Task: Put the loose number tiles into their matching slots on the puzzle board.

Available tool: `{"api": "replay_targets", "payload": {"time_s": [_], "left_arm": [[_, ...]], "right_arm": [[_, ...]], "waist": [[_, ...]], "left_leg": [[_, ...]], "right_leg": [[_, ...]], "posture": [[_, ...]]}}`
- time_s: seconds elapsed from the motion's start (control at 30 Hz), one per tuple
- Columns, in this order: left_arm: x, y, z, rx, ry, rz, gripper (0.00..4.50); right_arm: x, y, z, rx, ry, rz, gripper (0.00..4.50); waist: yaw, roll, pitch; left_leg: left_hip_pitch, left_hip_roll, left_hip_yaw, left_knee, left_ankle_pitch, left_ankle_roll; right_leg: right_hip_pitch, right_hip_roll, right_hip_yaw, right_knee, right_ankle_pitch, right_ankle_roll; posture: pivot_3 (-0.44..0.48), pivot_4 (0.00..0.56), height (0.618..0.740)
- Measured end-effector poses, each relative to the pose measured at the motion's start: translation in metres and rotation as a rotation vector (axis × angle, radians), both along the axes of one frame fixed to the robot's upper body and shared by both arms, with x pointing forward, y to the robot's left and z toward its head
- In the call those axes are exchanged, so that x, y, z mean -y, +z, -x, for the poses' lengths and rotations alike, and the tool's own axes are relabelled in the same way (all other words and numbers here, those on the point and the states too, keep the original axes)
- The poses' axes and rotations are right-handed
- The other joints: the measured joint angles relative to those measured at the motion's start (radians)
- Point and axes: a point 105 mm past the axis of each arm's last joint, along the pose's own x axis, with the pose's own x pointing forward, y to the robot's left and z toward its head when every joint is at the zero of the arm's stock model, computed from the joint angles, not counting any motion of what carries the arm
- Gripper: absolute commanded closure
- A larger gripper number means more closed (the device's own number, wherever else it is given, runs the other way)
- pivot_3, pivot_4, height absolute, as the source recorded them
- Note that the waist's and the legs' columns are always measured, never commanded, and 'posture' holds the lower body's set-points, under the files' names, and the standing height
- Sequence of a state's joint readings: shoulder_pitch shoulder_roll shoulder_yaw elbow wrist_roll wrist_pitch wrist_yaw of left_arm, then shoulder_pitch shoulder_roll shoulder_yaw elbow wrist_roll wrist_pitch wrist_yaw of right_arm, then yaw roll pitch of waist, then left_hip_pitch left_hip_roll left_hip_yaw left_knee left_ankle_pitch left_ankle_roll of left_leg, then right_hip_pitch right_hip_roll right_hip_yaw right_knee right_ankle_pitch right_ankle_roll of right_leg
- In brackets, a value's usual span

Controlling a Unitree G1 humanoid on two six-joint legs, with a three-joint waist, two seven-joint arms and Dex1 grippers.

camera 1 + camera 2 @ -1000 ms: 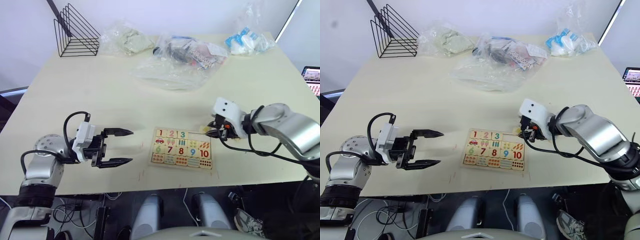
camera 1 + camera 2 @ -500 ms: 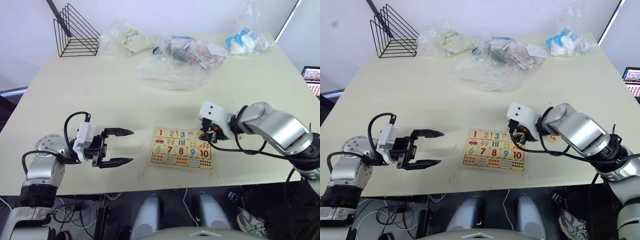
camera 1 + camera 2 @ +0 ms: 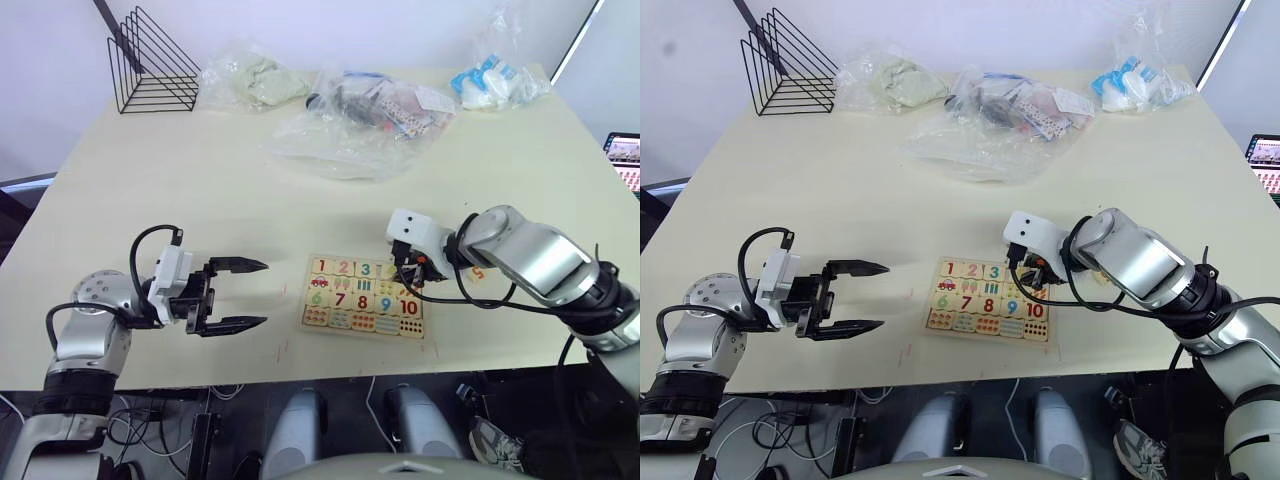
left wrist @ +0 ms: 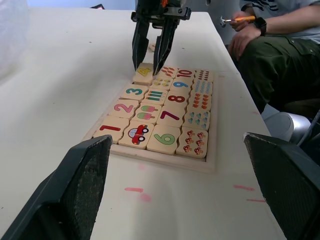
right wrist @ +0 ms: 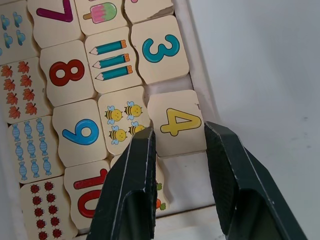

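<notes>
The puzzle board [image 3: 362, 331] lies near the table's front edge, with tiles 1, 2 and 3 seated in its top row. My right gripper [image 5: 178, 131] is over that row, shut on the yellow number 4 tile [image 5: 176, 122], which sits slightly tilted at the slot beside the 3. The last slot [image 5: 183, 176] of the row is a bare recess. A loose tile with an orange digit [image 3: 477, 271] lies on the table just right of the board, by my right forearm. My left gripper [image 3: 262, 292] hovers open left of the board with nothing in it.
A black wire rack [image 3: 150, 65] and several plastic bags [image 3: 365, 115] occupy the back of the table. A laptop [image 3: 625, 160] shows at the right edge. A seated person [image 4: 280, 45] is beyond the table's front edge, toward the right.
My right gripper has moved left from the table beside the board to over the board's top row, carrying the 4 tile. The left arm has stayed still.
</notes>
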State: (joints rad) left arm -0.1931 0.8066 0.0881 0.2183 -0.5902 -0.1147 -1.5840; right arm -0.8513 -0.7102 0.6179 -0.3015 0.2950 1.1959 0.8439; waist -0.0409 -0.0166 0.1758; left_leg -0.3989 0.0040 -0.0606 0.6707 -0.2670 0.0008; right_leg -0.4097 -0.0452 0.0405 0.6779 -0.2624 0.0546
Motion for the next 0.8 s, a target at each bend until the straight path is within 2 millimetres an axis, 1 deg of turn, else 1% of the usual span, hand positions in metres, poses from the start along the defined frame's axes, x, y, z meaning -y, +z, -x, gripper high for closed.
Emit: {"api": "replay_targets", "payload": {"time_s": [0.8], "left_arm": [[-0.0016, 0.0012, 0.0009, 0.007, 0.01, 0.004, 0.0]], "right_arm": [[-0.0053, -0.0018, -0.0004, 0.036, 0.063, 0.021, 3.64]], "waist": [[0.0, 0.0, 0.0]], "left_leg": [[0.0, 0.0, 0.0, 0.0, 0.0, 0.0]], "right_leg": [[0.0, 0.0, 0.0, 0.0, 0.0, 0.0]], "posture": [[0.0, 0.15, 0.74]]}}
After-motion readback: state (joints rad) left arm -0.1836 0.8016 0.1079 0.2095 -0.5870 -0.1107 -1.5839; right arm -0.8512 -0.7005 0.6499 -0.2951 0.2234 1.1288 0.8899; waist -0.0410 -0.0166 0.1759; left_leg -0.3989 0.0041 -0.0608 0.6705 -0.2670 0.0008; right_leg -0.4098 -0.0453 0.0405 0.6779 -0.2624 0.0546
